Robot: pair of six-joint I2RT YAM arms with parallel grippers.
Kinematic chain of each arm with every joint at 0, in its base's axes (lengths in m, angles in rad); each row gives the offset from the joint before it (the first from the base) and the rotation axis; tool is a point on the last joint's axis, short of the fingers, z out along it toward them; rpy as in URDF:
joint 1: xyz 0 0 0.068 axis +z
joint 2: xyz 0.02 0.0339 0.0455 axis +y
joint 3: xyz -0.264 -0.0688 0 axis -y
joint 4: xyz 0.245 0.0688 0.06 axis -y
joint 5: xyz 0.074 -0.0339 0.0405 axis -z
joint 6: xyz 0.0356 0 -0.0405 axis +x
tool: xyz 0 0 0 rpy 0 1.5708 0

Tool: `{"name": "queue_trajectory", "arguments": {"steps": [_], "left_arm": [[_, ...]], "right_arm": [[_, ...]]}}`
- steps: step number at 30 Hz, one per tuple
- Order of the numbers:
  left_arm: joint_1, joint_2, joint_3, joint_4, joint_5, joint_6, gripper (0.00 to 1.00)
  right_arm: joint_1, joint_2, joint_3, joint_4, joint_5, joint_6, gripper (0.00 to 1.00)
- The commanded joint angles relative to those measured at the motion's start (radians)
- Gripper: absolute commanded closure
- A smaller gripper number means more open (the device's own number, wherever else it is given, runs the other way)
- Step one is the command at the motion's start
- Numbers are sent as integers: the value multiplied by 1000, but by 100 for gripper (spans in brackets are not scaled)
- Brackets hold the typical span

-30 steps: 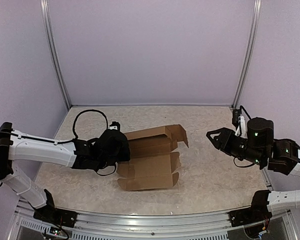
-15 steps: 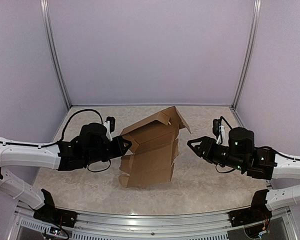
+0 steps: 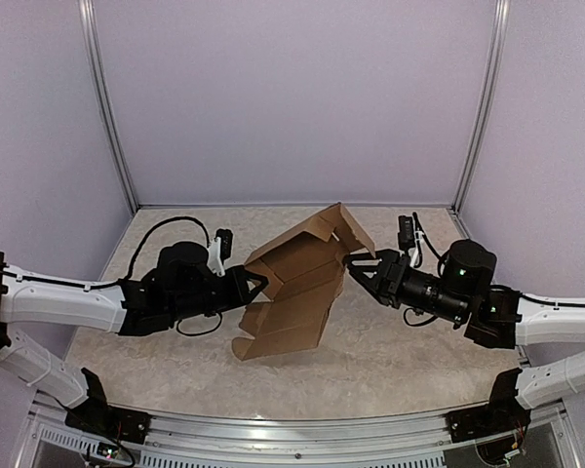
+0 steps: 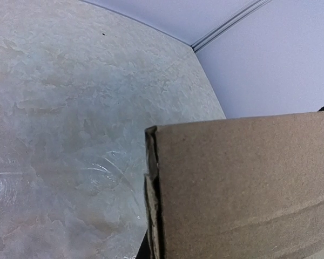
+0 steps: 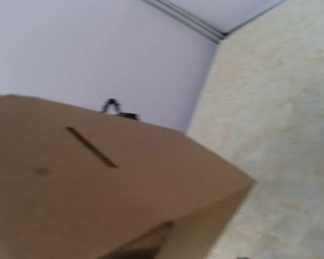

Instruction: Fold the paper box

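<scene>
The paper box (image 3: 297, 283) is a brown die-cut cardboard sheet with flaps, lifted off the table and tilted up on its near edge. My left gripper (image 3: 260, 284) is shut on its left edge; the left wrist view shows that cardboard edge (image 4: 248, 189) very close. From the right, my right gripper (image 3: 354, 265) reaches in with its fingers spread, its tips at the sheet's right edge below the upper flap. A brown panel with a slot (image 5: 97, 183) fills the right wrist view, and no fingers show there.
The marbled tabletop (image 3: 409, 341) lies under and around the sheet. Lilac walls close in the back and both sides, with metal posts at the back corners (image 3: 112, 127) (image 3: 483, 107). A black cable (image 3: 166, 226) loops over the left arm.
The sheet has gone from partly raised to tilted up more steeply, raised by the left gripper. The right arm has moved left up to the sheet's right edge, and its jaws have widened.
</scene>
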Motion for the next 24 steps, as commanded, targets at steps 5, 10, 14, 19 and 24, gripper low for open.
{"name": "queue_trajectory", "arguments": {"steps": [5,10,14,19,24], "left_arm": [[5,17,-14,49,34,10,100],[6,13,-11,54,40,21,100],[0,6,-8,57,42,34,100],[-13,3,-5,49,32,53,100],[-17,-1,-4,45,26,55,100]], "right_arm": [[-4,18,-11,106,-62,33,46],[-2,47,-8,123,-57,50,57],[-3,63,-7,137,-57,55,65],[-3,61,-6,136,-58,52,78],[-3,43,-15,123,-51,51,73]]}}
